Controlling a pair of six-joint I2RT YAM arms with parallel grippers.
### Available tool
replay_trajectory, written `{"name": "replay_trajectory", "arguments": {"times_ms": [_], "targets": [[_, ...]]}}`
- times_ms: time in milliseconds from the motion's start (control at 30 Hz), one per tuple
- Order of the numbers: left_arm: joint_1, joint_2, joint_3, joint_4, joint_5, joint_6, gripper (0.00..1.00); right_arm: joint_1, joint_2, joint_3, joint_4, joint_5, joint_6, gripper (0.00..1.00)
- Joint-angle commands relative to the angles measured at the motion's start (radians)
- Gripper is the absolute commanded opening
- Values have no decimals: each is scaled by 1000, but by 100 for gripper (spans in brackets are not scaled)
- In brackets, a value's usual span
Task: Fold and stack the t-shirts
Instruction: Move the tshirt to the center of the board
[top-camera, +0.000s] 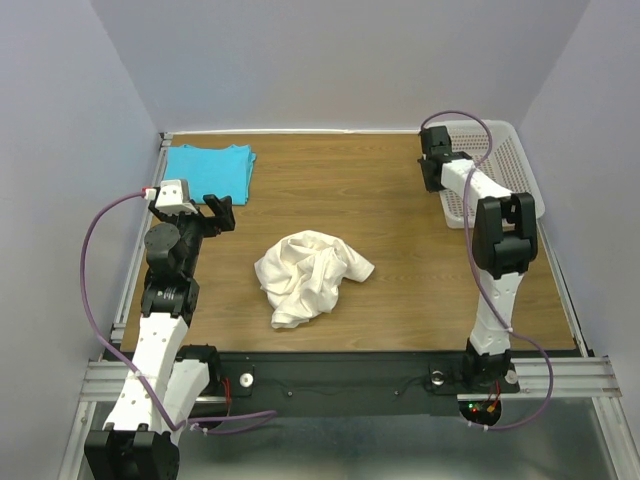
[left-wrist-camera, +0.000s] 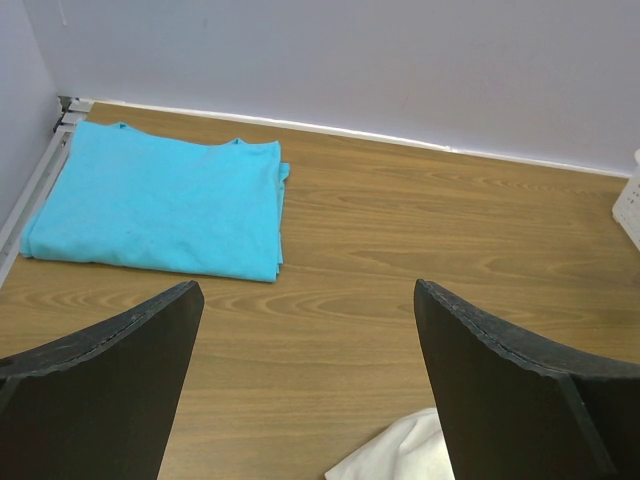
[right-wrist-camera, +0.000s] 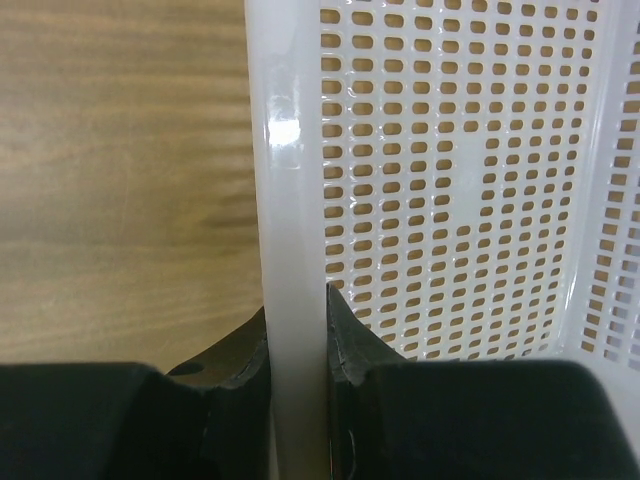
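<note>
The cream t-shirt (top-camera: 312, 277) is crumpled mid-way across the surface (top-camera: 400, 220) with the folded turquoise t-shirt (top-camera: 210, 170) back-left of it, the left pincer (left-wrist-camera: 305, 300) is spread wide between them, and off to its back-right the right pincer (right-wrist-camera: 297, 320) is pinching the rim of the basket (right-wrist-camera: 285, 150), so a careless pull could probably tip that.

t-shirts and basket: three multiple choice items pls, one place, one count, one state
1. Where does the folded turquoise cotton t-shirt lie?
A) far-left corner of the wooden table
B) table centre
C) near-right corner
2. How many t-shirts are in view?
A) one
B) two
C) three
3. What is the right gripper doing?
A) open over bare wood
B) closed on the rim of the white perforated plastic basket
C) holding a shirt
1A: it lies by the far-left walls. 2B: that one plus the crumpled cream cotton t-shirt. 3B: its fingers pinch the rim from both sides.
</note>
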Motion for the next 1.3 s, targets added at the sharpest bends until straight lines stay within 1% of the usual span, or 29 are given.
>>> {"name": "replay_trajectory", "arguments": {"times_ms": [0,67,233,333,600,767,867,900,933,967,1000,1033,1067,1100,1133,1167,1267], "targets": [[-5,-13,2,59,9,-1,99,-22,49,101,77,37,-27,8],[-6,-13,2,59,9,-1,99,-44,65,126,77,34,-41,6],[-6,-6,2,64,14,-1,99,-94,111,201,79,34,-62,6],[-6,-3,4,62,17,-1,99,-124,128,229,80,-1,-79,6],[-6,-13,0,59,16,-1,99,-144,178,281,80,-53,-119,9],[-6,-11,-1,61,16,-1,99,-144,203,304,80,-64,-148,13],[-6,-12,0,59,19,-1,99,-145,215,316,80,-57,-154,22],[-6,-13,0,61,17,-1,99,-144,218,321,82,-46,-154,29],[-6,-13,-1,61,16,-1,99,-145,217,321,80,-44,-156,34],[-6,-14,-1,59,16,-1,99,-145,212,319,80,-44,-159,36],[-6,-13,-1,59,16,-1,99,-144,205,316,80,-49,-160,44],[-6,-13,-1,61,16,1,99,-144,197,312,80,-52,-162,48],[-6,-13,0,61,16,1,99,-145,177,308,80,-55,-163,52],[-6,-13,0,61,17,-1,99,-145,165,308,80,-61,-165,53],[-6,-14,0,61,20,-1,99,-144,137,307,80,-66,-165,60],[-5,-14,0,62,22,-1,99,-145,122,307,80,-70,-166,61],[-6,-13,0,65,39,-6,99,-145,42,299,80,-95,-177,71]]}}
